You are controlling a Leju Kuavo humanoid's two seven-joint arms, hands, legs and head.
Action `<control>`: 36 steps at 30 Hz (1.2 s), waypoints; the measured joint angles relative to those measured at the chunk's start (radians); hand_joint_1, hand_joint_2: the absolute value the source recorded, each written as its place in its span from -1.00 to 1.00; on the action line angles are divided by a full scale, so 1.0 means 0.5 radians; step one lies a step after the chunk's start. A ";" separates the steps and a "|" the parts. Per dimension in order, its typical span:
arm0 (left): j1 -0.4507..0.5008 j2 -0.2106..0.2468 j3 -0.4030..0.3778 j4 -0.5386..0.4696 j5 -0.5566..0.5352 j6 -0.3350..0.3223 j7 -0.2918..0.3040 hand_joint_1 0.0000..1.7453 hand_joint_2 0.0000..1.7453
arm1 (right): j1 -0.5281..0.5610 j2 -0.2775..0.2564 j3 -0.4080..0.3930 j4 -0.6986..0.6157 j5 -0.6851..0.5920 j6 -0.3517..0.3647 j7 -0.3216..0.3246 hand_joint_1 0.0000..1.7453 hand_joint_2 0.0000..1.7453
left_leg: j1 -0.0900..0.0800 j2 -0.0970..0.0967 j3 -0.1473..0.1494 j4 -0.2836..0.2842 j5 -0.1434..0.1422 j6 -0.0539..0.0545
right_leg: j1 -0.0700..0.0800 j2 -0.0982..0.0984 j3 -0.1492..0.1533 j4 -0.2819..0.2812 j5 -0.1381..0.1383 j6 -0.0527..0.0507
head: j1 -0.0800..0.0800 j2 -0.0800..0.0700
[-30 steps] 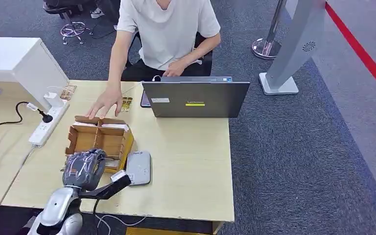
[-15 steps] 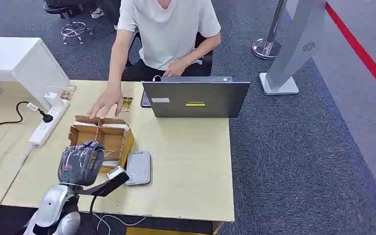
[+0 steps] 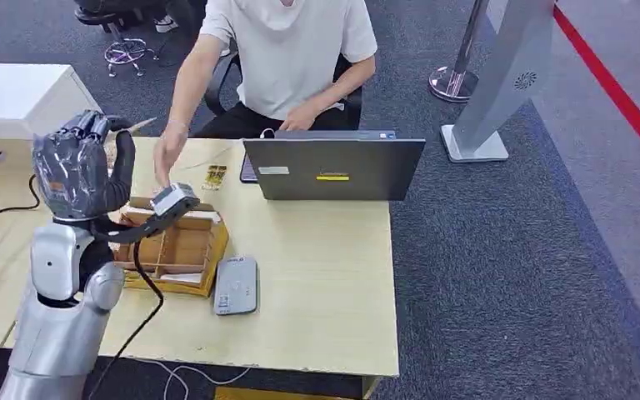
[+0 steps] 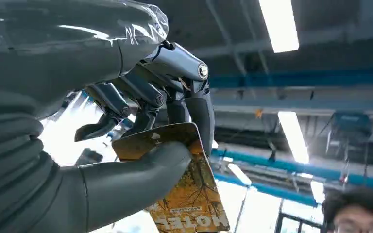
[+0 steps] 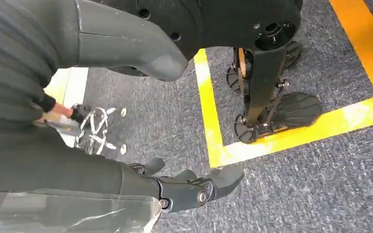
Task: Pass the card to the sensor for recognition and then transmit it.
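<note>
Yellow-brown card (image 4: 184,187) pinched in the left hand (image 4: 126,141), thumb on one face, dark fingers (image 4: 194,109) curled behind the other; printed end sticks out past the thumb. In the head view the left hand (image 3: 79,162) is raised high over the table's (image 3: 317,283) left part, above the cardboard box (image 3: 175,242), palm side turned away, card tip (image 3: 142,125) just showing by the fingers. A person's hand (image 3: 169,150) is up near it, close to the card tip, not clearly touching. Grey sensor (image 3: 236,285) lies flat on the table just beside the box, well below the card. Laptop (image 3: 333,168) stands open at the table's far side. Right hand (image 5: 184,187) hangs over grey carpet, fingers loosely apart, nothing in it.
</note>
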State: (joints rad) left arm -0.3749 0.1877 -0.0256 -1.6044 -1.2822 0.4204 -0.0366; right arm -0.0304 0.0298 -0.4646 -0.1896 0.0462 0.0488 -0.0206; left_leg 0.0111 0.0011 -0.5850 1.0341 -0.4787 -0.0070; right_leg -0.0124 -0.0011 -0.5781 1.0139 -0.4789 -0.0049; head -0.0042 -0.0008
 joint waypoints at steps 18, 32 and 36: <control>-0.460 0.012 0.000 0.623 -0.254 0.049 0.107 -1.00 1.00 | -0.011 0.001 0.037 0.000 0.065 -0.011 0.031 -1.00 1.00 | 0.000 0.001 -0.002 0.000 0.000 0.000 | 0.000 0.002 -0.003 0.000 0.000 0.000 | -0.001 0.000; -0.408 0.047 0.005 0.671 -0.082 -0.019 0.099 -1.00 1.00 | -0.010 0.002 0.036 0.000 0.077 -0.008 0.029 -1.00 1.00 | 0.000 0.001 -0.003 0.000 0.000 0.000 | 0.000 0.002 -0.003 0.000 0.000 0.000 | 0.001 0.000; -0.283 0.098 0.049 0.614 0.088 0.000 -0.020 -1.00 1.00 | -0.005 0.002 0.027 0.000 0.069 -0.009 0.024 -1.00 1.00 | 0.000 0.002 -0.003 0.000 0.000 0.000 | 0.000 0.004 -0.005 0.000 0.000 0.000 | 0.000 0.000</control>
State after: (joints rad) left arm -0.5163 0.2369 -0.0012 -1.2974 -1.2380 0.4204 -0.0465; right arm -0.0331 0.0305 -0.4513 -0.1896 0.0805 0.0442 -0.0088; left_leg 0.0112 0.0020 -0.5867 1.0340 -0.4788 -0.0072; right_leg -0.0124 0.0007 -0.5805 1.0139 -0.4790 -0.0050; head -0.0042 -0.0008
